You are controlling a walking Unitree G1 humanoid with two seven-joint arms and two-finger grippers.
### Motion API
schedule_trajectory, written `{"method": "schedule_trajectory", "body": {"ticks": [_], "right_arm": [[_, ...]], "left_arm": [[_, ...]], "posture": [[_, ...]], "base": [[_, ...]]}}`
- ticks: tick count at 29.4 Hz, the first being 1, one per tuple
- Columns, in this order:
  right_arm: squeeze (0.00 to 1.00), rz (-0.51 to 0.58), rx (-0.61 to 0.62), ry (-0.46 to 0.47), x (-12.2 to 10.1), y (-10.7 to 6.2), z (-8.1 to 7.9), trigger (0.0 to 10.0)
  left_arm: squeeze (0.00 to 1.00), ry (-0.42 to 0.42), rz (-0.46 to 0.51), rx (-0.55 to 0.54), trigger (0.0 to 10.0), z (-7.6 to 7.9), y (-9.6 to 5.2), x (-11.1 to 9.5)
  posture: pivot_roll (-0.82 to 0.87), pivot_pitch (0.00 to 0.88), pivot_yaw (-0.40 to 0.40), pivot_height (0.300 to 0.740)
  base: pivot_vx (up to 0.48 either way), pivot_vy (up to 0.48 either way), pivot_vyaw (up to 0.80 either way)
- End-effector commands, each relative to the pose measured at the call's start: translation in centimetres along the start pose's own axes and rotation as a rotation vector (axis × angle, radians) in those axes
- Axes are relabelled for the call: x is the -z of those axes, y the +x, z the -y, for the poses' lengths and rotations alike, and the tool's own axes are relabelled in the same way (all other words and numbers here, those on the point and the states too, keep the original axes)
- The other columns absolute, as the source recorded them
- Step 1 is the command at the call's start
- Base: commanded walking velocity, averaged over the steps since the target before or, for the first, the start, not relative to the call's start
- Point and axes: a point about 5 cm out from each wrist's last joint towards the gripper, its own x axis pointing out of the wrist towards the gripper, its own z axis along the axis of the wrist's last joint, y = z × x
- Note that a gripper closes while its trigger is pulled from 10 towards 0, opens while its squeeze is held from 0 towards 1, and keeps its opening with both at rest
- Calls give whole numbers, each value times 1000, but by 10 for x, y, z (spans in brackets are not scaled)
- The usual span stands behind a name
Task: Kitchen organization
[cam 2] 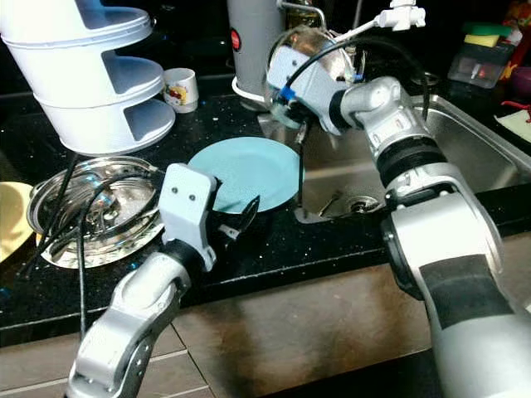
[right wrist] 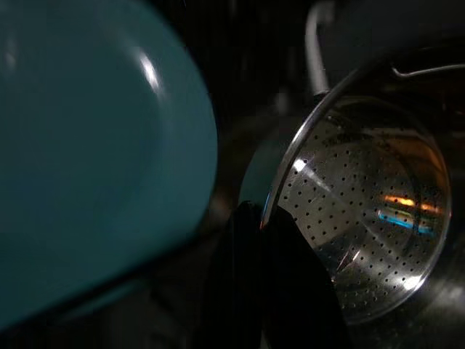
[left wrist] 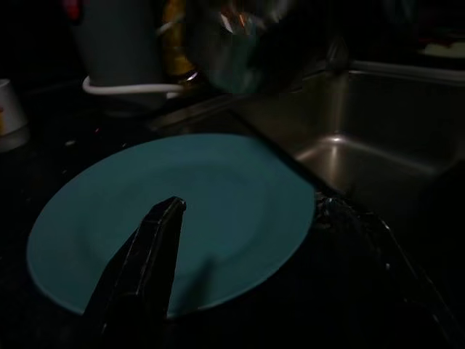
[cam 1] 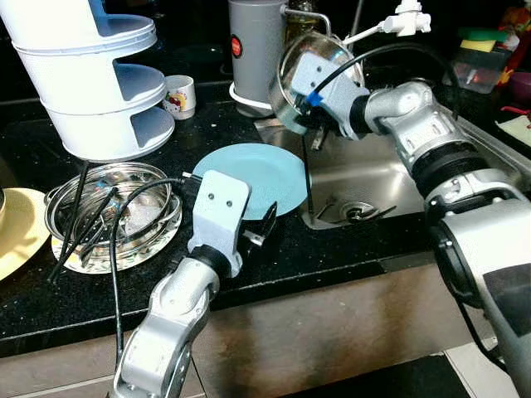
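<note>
A steel perforated colander (cam 1: 290, 87) hangs tilted in the air over the back left corner of the sink (cam 1: 377, 178). My right gripper (right wrist: 263, 218) is shut on the colander's (right wrist: 363, 218) rim. A teal plate (cam 1: 249, 178) lies flat on the black counter, its right edge just over the sink's rim. Low at the plate's front edge, my left gripper (cam 1: 264, 228) is open and holds nothing. One of its fingers (left wrist: 156, 240) reaches over the plate (left wrist: 218, 211).
A steel bowl (cam 1: 108, 207) with black utensils in it sits left of the plate, and a yellow plate (cam 1: 15, 236) lies at the far left. Behind stand a white tiered rack (cam 1: 91, 75), a mug (cam 1: 178, 95) and a grey canister (cam 1: 253, 50). Sponges (cam 1: 481, 41) rest beyond the sink.
</note>
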Motion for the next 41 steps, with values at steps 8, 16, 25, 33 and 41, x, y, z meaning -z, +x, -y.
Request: {"method": "schedule_trajectory", "body": {"ticks": [8,16,25,33,41], "right_arm": [[0,-111,203,150,31,-8,11,0],[0,-263,121,161,62,-3,-10,0],[0,-419,93,130,88,-8,-20,1608],[0,-447,27,68,93,0,-34,10000],[0,-450,23,77,94,10,-48,10000]], "left_arm": [[0,-2,18,21,10000,3,-2,-4],[0,0,20,24,10000,3,-1,-5],[0,-6,-3,30,10000,4,-4,-1],[0,-23,-130,119,10000,13,-10,17],[0,-36,-174,171,10000,22,-14,22]], "posture": [[60,0,-7,740],[54,0,-4,740],[58,0,-4,740],[56,0,-3,740],[56,0,-4,740]], "base": [[0,0,0],[0,0,0],[0,0,0],[0,0,0],[0,0,0]]}}
